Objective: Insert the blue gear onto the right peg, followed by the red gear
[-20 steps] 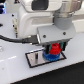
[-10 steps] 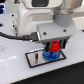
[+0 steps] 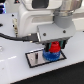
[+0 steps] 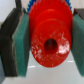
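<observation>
My gripper (image 3: 53,46) hangs low over the grey plate (image 3: 36,58) with the black border, shut on the red gear (image 3: 53,48). In the wrist view the red gear (image 4: 49,39) sits clamped between the two teal pads (image 4: 21,42), its dark centre hole facing the camera. Directly under it lies the blue gear (image 3: 51,55), flat on the plate; only its toothed edge (image 4: 33,6) peeks out behind the red one in the wrist view. The right peg is hidden by the gears. A faint shorter pin stands on the plate toward the exterior view's left.
The plate lies on a white tabletop (image 3: 20,72). A black cable (image 3: 15,36) runs in from the exterior view's left to the grey gripper housing below the arm's white body (image 3: 30,17), which fills the upper part of that view.
The gripper has come down slightly with the red gear, which now sits closer onto the blue gear. The plate and the blue gear have not moved.
</observation>
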